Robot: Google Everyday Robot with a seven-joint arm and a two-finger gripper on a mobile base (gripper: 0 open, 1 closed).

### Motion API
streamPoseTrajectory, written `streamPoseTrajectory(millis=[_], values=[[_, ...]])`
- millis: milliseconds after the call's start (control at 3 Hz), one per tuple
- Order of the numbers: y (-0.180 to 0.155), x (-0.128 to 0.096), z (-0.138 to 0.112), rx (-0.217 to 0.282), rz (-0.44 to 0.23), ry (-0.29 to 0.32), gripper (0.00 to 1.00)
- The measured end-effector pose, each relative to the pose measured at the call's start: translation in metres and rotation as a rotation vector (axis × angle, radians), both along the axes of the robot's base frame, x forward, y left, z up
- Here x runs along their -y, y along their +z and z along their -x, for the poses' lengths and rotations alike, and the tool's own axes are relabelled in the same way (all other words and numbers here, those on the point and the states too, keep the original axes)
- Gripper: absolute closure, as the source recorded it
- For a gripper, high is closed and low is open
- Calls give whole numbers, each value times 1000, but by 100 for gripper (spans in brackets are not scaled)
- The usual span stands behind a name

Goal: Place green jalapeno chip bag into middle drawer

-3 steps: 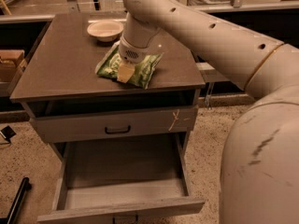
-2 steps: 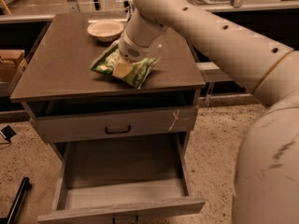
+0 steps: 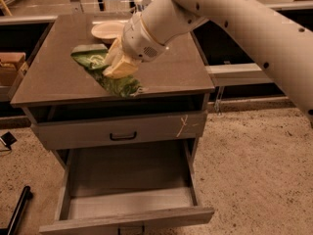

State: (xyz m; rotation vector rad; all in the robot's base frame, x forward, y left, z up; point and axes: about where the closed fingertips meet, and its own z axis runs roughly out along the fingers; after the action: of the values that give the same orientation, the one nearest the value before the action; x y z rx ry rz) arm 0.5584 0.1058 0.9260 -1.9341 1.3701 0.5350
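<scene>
The green jalapeno chip bag (image 3: 96, 58) is a crinkled light-green foil bag. It hangs tilted above the front left part of the cabinet top (image 3: 171, 70), its lower end (image 3: 122, 86) near the front edge. My gripper (image 3: 119, 65) reaches in from the upper right and is shut on the bag's middle. The middle drawer (image 3: 131, 173) is pulled open below, deep and grey, with a bare pale floor. It lies below and in front of the bag.
A white bowl (image 3: 106, 31) sits at the back of the cabinet top, just behind the gripper. The shallow upper drawer (image 3: 78, 133) with a black handle (image 3: 123, 136) is closed. A cardboard box (image 3: 10, 66) stands at the left. A black bar (image 3: 17, 212) lies on the floor at lower left.
The bag has left the cabinet top and now hangs tilted in my gripper, shifted left and toward the front edge. The arm has swung forward with it.
</scene>
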Motion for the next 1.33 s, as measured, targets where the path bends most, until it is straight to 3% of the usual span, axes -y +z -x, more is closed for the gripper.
streamPoseTrajectory(millis=[333,667,1000,1333], values=[[-8,11,37,32,87,85,100],[-43,37,66,82,264,167,100],[-58,44,73,89,320,188,100],[-79,48,63,72,338,202,100]])
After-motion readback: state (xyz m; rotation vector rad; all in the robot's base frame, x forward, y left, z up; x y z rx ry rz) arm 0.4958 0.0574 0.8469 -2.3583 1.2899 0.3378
